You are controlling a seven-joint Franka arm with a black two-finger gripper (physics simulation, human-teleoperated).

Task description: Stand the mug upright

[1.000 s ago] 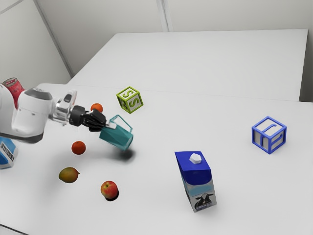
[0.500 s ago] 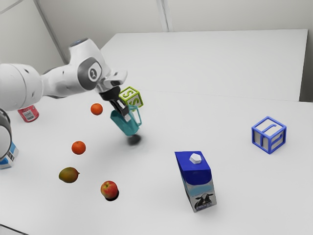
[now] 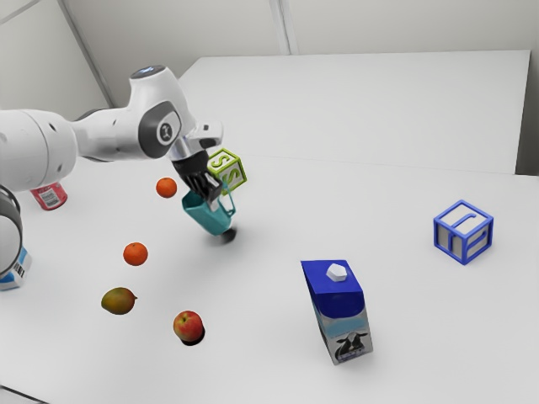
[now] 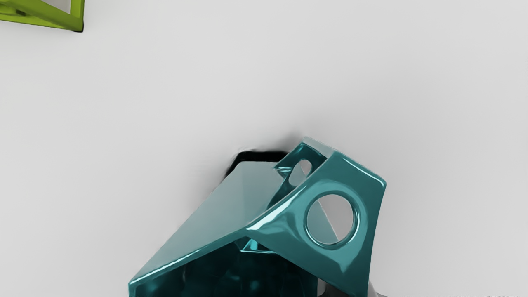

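Exterior view: teal mug leans over tabletop, not upright. Gripper appears closed on it near the rim; gap width not readable. Risk: release at this lean could topple it; base edge catching could twist the grip.

Wrist view: handle beside the open mouth; exact finger contact hidden.
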